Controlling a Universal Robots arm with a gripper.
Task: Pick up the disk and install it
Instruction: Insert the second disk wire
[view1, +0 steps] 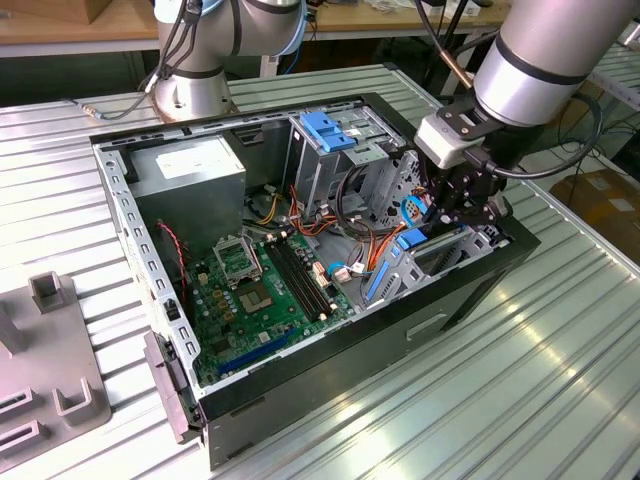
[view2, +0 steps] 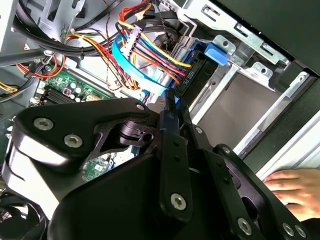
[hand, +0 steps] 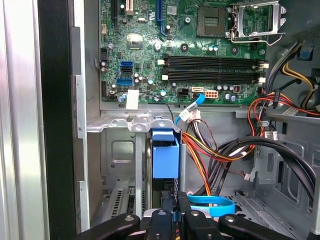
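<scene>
The disk (hand: 165, 154) stands on edge in the lower drive bay of the open computer case (view1: 150, 255). Its bright blue carrier end shows in both wrist views (view2: 217, 51), and in the exterior view as a blue piece (view1: 410, 240) at the case's right wall. My gripper (view1: 445, 222) reaches down into that bay. In both wrist views the black fingers (hand: 182, 212) stand close together with something thin and dark pinched between them. The gripper (view2: 172, 102) hides the disk's metal body.
Orange, yellow and black cables (hand: 215, 150) and a blue flat cable (view2: 132, 67) crowd the bay. Nearby are the motherboard (view1: 260, 285), the power supply (view1: 190, 175) and the blue bracket (view1: 328, 128) on the drive cage. A hand (view2: 295, 185) rests outside the case. A grey fixture (view1: 50, 370) is at the exterior view's left.
</scene>
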